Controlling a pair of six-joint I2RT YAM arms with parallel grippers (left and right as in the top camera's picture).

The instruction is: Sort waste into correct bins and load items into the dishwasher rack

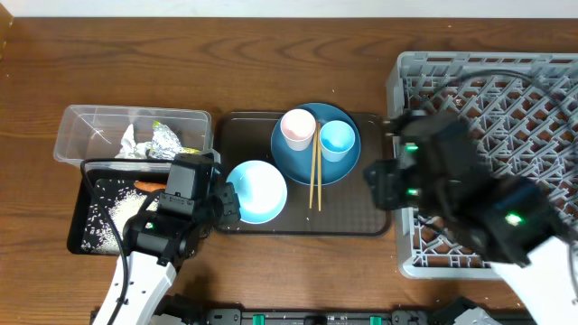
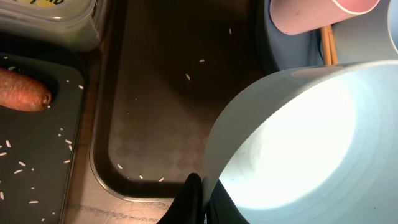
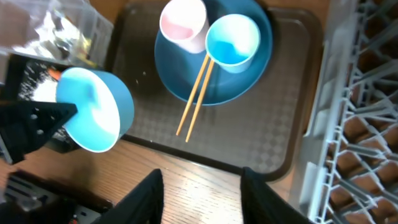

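bowl [image 1: 256, 191] tilted | pink cup [image 1: 298, 127], blue cup [image 1: 337, 140], chopsticks [image 1: 315, 176] on plate [image 1: 291, 162]

No legible text, dark print on yellow wrapper [image 2: 38, 2] unreadable

Chopsticks [image 1: 315, 176] on plate [image 1: 293, 161] on serving tray [image 1: 352, 212]; rack [image 1: 488, 61] rt, tub [image 1: 90, 113] lt.
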